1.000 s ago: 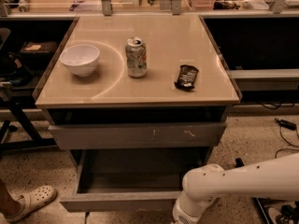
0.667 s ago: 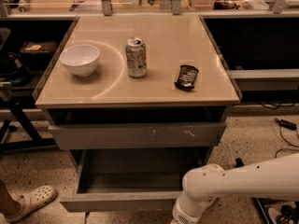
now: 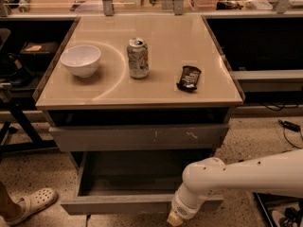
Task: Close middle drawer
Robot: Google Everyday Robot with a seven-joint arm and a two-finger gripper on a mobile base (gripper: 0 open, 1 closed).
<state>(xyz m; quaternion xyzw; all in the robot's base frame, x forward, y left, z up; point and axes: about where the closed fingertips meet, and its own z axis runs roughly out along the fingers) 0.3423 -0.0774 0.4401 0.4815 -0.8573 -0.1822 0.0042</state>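
At centre, a beige-topped cabinet [image 3: 161,37]. Under its scratched upper drawer front [image 3: 142,137], the middle drawer [image 3: 118,204]: pulled well out toward the camera, long axis left to right, plain grey front forward, grey box open upward. Speckled floor [image 3: 42,169] to its left, a sandalled foot [image 3: 29,204] near that corner. Across its right front corner, a white arm [image 3: 246,174]; at the bottom edge, the gripper [image 3: 173,218], cut off, state impossible to tell. On top: bowl [image 3: 81,59], can [image 3: 138,58], dark wrapper [image 3: 189,77].

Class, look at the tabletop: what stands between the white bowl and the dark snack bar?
In the camera view, a drink can stands between the bowl and the snack bar. The tool hangs low at the open middle drawer, by its front.
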